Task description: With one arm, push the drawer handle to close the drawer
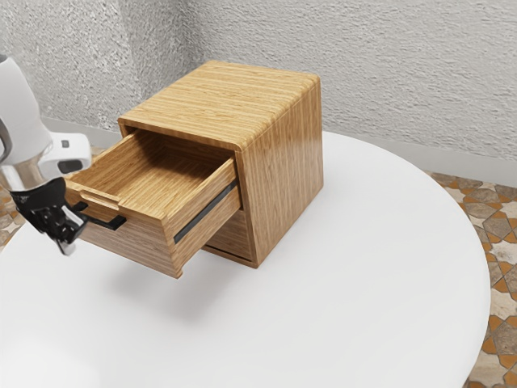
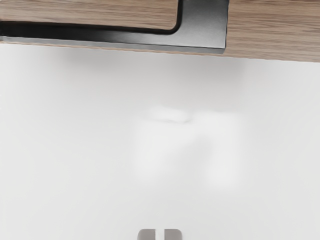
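Drawer (image 1: 145, 241): upper one, pulled well out of wooden cabinet (image 1: 283, 162) on white table (image 1: 355, 291), front facing your arm (image 1: 20, 121). Black handle (image 1: 119, 221) on that front, so it offers you ready pushing surface. Gripper (image 2: 160, 234) points down outside front, near handle; wrist view shows them apart. Fingers drawn together, slim gap between tips, nothing gripped: suits pushing, likely firmer than spread pair. Next, your push should run straight toward cabinet; off-centre contact could slip past handle or skew drawer.
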Robot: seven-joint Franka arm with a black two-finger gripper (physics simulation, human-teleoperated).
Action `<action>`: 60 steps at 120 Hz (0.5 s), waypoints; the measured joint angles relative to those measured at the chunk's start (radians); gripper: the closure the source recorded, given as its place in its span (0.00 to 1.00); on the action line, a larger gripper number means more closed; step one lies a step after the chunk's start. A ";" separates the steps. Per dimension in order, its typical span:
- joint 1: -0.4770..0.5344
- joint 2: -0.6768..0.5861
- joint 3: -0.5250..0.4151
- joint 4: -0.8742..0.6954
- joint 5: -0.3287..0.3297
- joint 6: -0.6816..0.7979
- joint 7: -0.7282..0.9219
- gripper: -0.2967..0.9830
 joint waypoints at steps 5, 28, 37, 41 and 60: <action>0.000 0.010 0.003 0.000 0.005 0.009 0.009 0.84; -0.004 0.048 0.046 0.004 0.025 0.044 0.051 0.84; -0.005 0.081 0.048 0.014 0.032 0.058 0.065 0.84; -0.006 0.091 0.048 0.018 0.034 0.064 0.071 0.84; -0.019 0.129 0.048 0.048 0.041 0.086 0.094 0.85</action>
